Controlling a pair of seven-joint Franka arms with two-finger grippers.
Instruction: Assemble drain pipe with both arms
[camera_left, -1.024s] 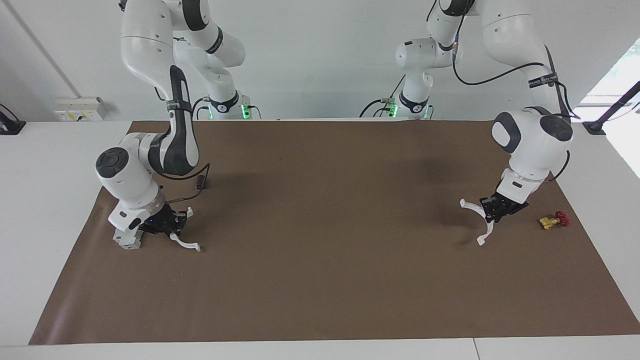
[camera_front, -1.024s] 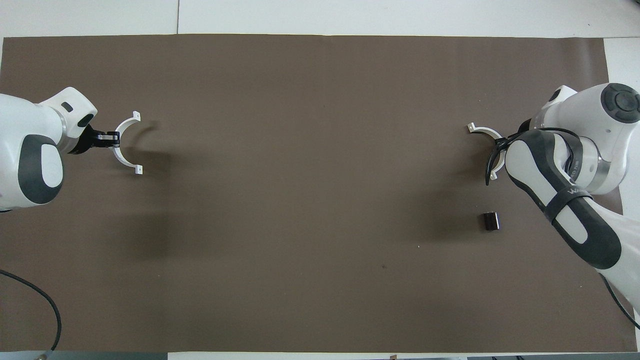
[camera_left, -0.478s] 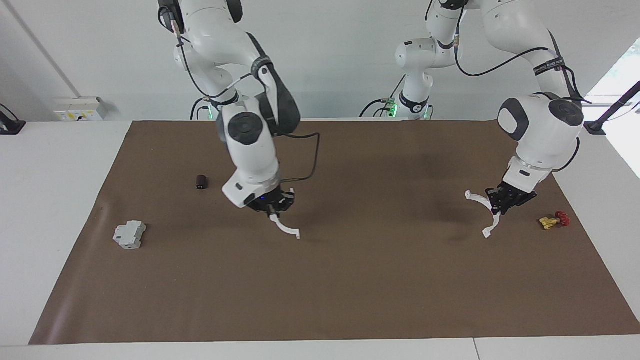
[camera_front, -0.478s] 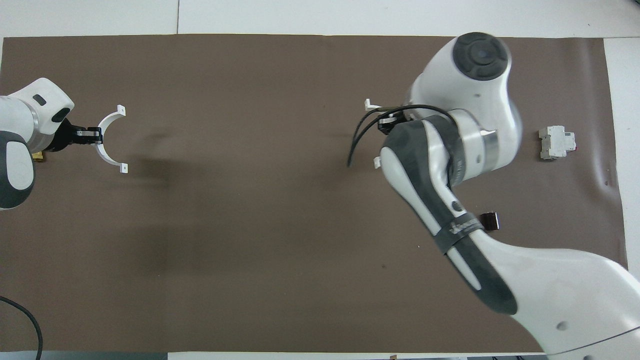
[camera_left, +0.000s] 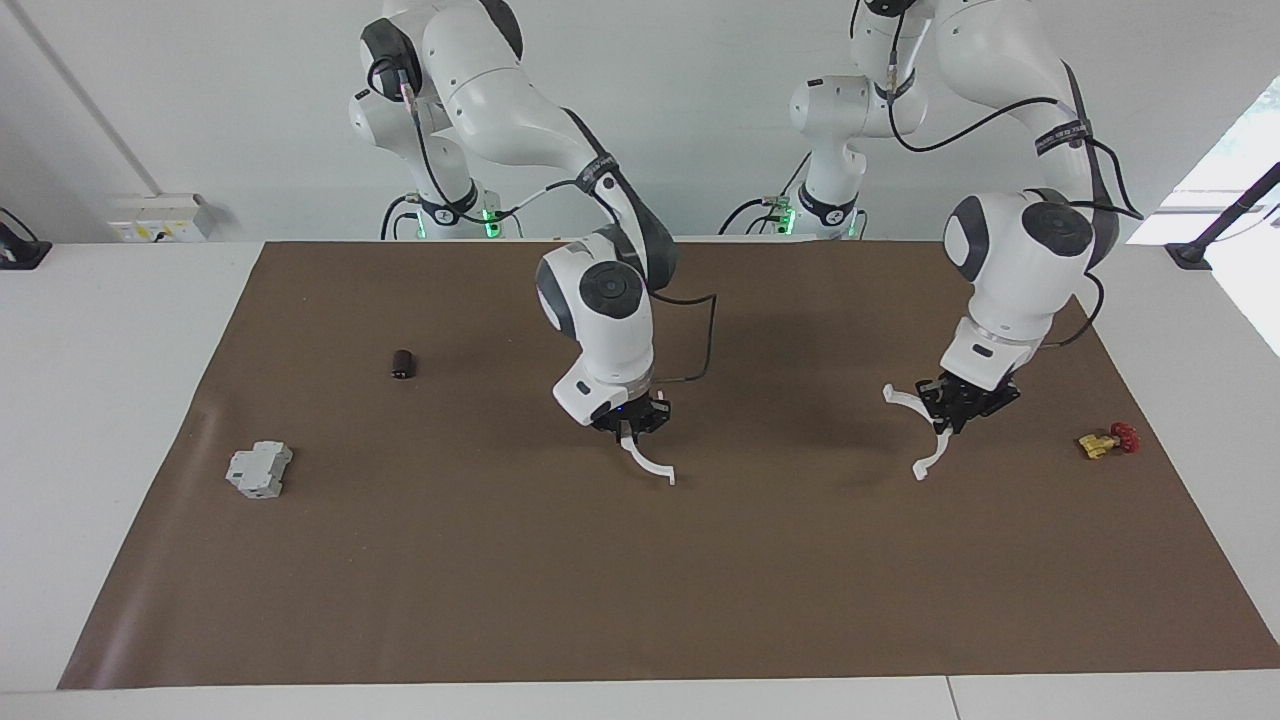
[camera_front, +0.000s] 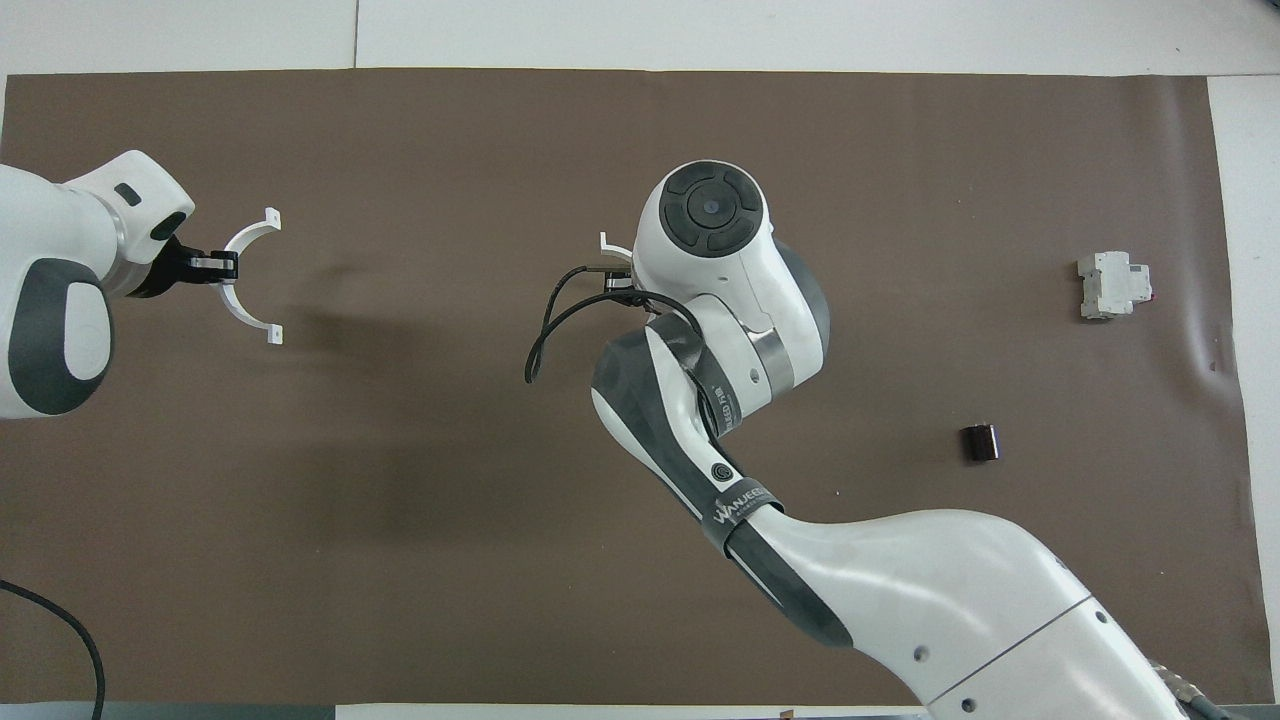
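Each gripper, left (camera_left: 958, 408) and right (camera_left: 632, 420), clamped mid-arc on a half-ring (camera_left: 925, 432) (camera_left: 650, 462); probably light, stiff, thin.

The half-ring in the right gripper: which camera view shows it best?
The facing view. There one half of the half-ring shows below the right gripper, over the middle of the brown mat. In the overhead view the right arm covers nearly all of it; only one end tab shows.

Each claw, left claw (camera_left: 958, 412) and right claw (camera_left: 632, 424), grips a white half-ring above the mat.
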